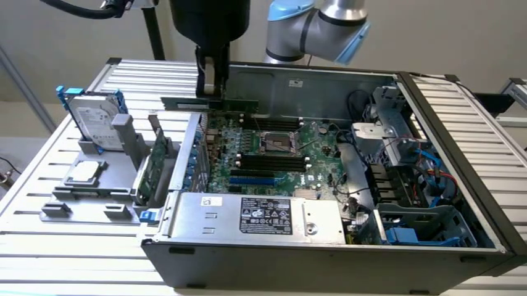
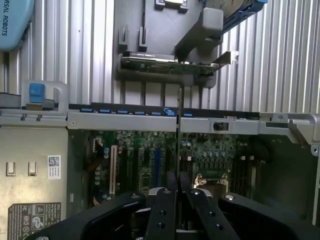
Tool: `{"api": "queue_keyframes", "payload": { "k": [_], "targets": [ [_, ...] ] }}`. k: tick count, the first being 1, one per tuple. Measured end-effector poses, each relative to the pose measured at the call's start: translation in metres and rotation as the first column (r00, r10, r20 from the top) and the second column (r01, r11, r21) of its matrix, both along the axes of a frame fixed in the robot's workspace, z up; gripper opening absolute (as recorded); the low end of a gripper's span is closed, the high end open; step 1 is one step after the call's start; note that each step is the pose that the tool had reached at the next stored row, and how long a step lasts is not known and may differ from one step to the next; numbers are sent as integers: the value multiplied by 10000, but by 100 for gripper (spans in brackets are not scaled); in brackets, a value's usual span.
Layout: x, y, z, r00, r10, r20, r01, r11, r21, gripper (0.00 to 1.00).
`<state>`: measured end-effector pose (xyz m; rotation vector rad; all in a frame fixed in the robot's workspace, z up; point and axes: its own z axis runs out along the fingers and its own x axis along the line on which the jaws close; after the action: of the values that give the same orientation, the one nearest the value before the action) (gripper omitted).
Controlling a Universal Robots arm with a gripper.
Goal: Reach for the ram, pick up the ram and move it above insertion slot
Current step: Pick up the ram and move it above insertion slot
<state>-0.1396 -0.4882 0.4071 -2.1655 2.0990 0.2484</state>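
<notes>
The ram is a long thin green strip, held level in the air over the back edge of the open computer case, toward the exterior view's left. My gripper comes straight down from above and is shut on the strip near its middle. In the wrist view the ram shows edge-on as a thin dark line running out from between the black fingers of my gripper. The black memory slots lie on the motherboard below and nearer the case front.
A silver hard drive and a taller green expansion card stand in a grey fixture at the exterior view's left. Inside the case are the processor socket, the power supply and cables.
</notes>
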Motion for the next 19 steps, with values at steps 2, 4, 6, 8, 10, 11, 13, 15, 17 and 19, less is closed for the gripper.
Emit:
{"api": "queue_keyframes", "payload": {
  "k": [2,4,6,8,10,11,13,15,17,19],
  "targets": [
    [72,27,1,10000,-1,0,1,10000,-9,13],
    [134,55,0,10000,0,0,0,10000,-26,13],
    [192,87,0,10000,0,0,0,10000,-57,13],
    [244,123,0,10000,0,0,0,9999,-101,13],
    [292,161,0,10000,0,0,0,9999,-151,13],
    [315,180,-1,10000,0,0,0,9998,-176,13],
    [363,219,-1,10000,-1,0,1,9997,-229,13],
    [410,262,-1,10000,-1,0,1,9996,-286,13],
    [452,305,-2,10000,0,0,0,9994,-352,13],
    [490,349,-3,10000,-1,0,1,9991,-428,13]
  ]
}}
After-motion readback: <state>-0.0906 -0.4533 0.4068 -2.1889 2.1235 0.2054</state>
